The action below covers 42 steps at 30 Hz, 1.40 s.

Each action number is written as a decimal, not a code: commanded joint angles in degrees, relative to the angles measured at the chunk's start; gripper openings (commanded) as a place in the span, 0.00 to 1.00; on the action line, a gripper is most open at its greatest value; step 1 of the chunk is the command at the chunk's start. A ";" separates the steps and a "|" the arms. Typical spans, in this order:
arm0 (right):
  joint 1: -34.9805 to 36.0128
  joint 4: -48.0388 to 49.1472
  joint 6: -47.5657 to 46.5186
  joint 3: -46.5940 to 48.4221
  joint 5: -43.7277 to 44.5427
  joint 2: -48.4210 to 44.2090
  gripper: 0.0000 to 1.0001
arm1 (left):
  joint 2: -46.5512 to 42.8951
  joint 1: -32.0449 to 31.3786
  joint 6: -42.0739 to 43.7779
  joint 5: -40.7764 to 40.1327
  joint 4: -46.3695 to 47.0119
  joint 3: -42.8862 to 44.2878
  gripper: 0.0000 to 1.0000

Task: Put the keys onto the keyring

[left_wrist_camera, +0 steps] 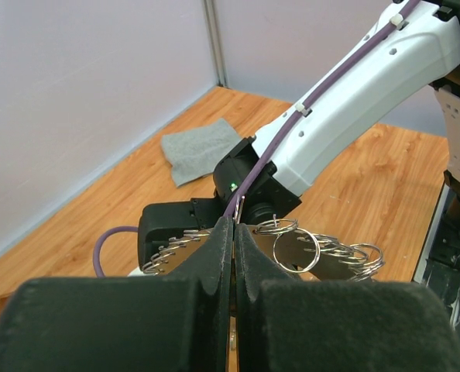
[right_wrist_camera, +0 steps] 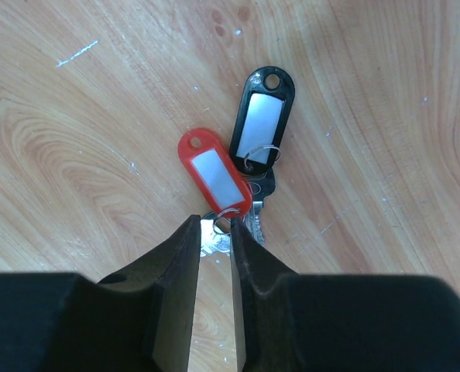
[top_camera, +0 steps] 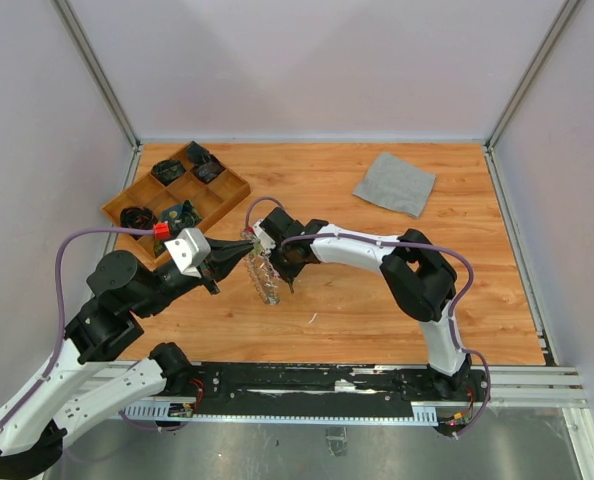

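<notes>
Pick-up step. We are seeing the left pincer (left_wrist_camera: pixel 234 226) clamping a rack of many keyrings (left_wrist_camera: pixel 317 249) aloft. The right pincer (right_wrist_camera: pixel 214 232) is straddling just the red-tagged one of the two keys (right_wrist_camera: pixel 255 203) lying touching on the table (right_wrist_camera: pixel 75 116), its jaws narrowly parted; we cannot tell whether it is gripping. Tags: one red tag (right_wrist_camera: pixel 213 172), one black tag (right_wrist_camera: pixel 261 120). Next, we are judging, comes a firm pinch, a lift, then threading.

My left arm (top_camera: pixel 127 290) reaches right, jaws pressed shut; my right arm (top_camera: pixel 357 250) reaches left, jaws down, narrowly apart.
</notes>
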 commanded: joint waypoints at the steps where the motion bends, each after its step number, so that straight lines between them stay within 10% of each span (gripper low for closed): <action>1: 0.80 -2.17 0.89 1.37 1.87 1.35 0.23 | -0.93 0.47 0.22 -0.12 3.20 0.08 0.01; 10: 0.80 -3.07 0.89 1.45 0.96 2.19 0.27 | -1.19 0.47 0.09 -0.16 3.13 -0.04 0.01; 22: 0.77 -2.86 0.73 0.77 2.13 0.42 0.05 | -1.05 0.47 0.00 -0.04 3.45 0.01 0.01; 42: -7.52 9.32 -0.37 -19.17 -15.65 -25.39 0.07 | -1.64 0.46 -0.59 0.86 5.09 -0.16 0.00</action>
